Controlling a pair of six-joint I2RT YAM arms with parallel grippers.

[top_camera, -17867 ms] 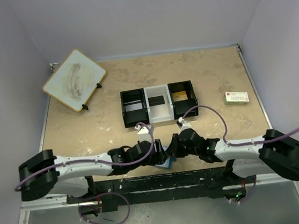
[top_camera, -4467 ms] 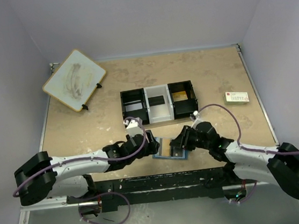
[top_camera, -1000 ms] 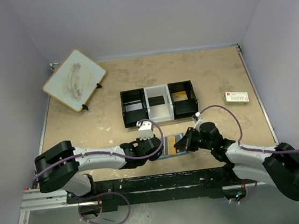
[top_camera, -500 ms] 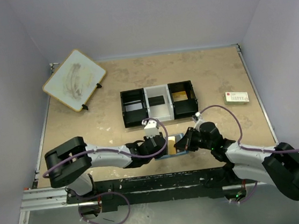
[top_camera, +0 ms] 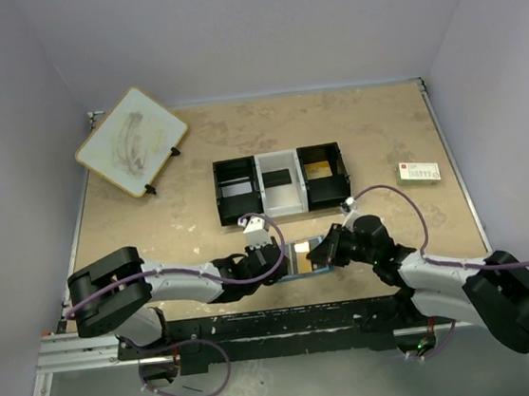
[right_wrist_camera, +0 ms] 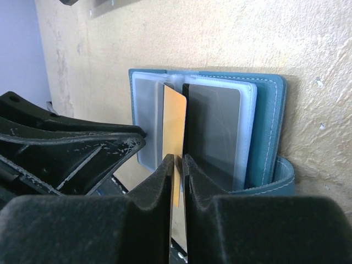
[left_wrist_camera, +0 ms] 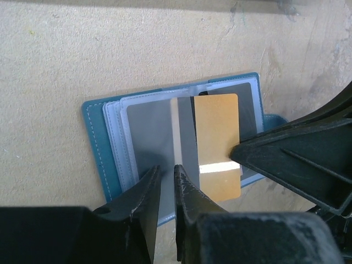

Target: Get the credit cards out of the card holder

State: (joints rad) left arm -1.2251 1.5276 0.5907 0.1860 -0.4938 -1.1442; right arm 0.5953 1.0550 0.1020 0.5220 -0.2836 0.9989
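Near the front edge of the table (top_camera: 382, 137), my left gripper (left_wrist_camera: 166, 171) held its fingers almost together over a grey card (left_wrist_camera: 151, 132) in the open card holder (left_wrist_camera: 96, 143). A gold card (left_wrist_camera: 217, 126) jutted out, its edge between the near-closed fingers of my right gripper (right_wrist_camera: 177, 160). I could not tell whether either gripped.

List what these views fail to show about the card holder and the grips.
- Right wrist view: the right gripper flanks the gold card; its fingers hide whether it clamps.
- Left wrist view: the left gripper covers the near edge of the card holder; any grip is hidden.
- Top view: both grippers overlap the holder; cards too small to count.
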